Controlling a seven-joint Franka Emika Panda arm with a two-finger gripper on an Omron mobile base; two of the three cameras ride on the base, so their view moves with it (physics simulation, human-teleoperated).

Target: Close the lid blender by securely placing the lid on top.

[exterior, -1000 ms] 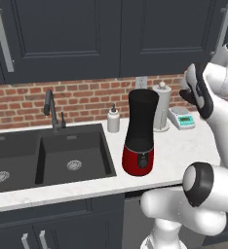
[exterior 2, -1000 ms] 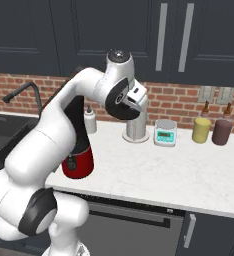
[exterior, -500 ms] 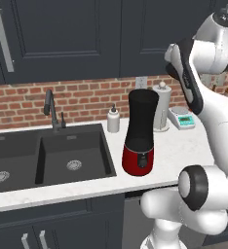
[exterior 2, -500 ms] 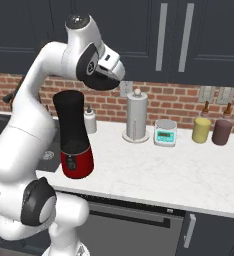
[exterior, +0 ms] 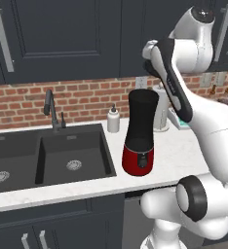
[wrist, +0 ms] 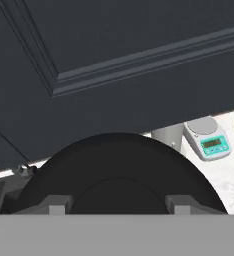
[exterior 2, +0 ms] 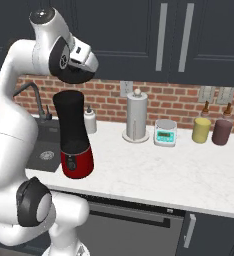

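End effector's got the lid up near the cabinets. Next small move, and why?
Probably lower it straight down. The end effector holds the lid above the blender, whose jar top is uncovered. Whether it is centred over the jar I cannot tell, so correct sideways while descending.

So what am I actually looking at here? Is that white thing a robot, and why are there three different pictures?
Yes, the white thing is a robot arm in a computer-drawn kitchen. Two cameras sit behind it, one to its left and one to its right, so those two pictures show the same counter from two sides. The third camera rides on the hand and looks along the gripper, its two-fingered claw. There the claw is shut on the lid, a round black disc. The arm holds it up in front of the dark cupboards, above the counter. On the white counter stand the blender, black on top with a red base and still uncovered, a soap bottle, a paper towel roll, a small scale and two jars. The sink is on the left.
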